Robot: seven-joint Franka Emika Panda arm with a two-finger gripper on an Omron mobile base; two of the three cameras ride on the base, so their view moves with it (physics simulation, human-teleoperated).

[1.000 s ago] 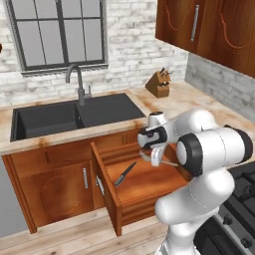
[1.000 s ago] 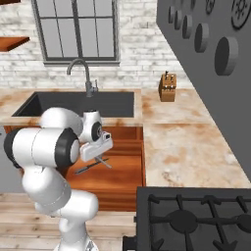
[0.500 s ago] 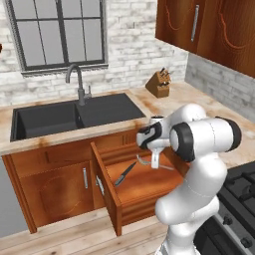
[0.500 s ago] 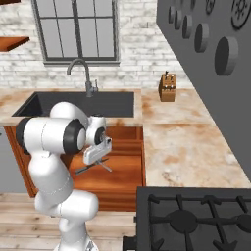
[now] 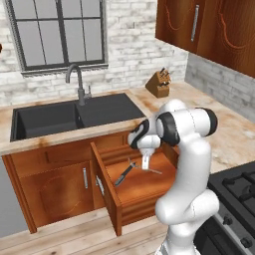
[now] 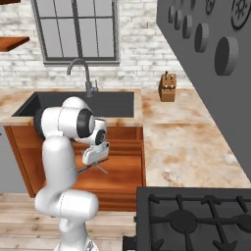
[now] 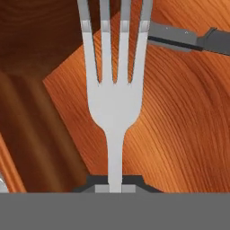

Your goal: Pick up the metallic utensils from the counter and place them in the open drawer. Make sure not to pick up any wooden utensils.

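A black sink (image 5: 74,117) sits under the window (image 5: 60,35); right of it (near the wall) stands a knife block (image 5: 159,83).

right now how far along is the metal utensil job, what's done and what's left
Done: the black-handled kitchen knife with dark grey blade already lies inside the open reddish-brown wooden drawer. In hand: the gripper is shut on the slim silver-grey metal fork, held over the drawer floor. Left: release the fork into the drawer.
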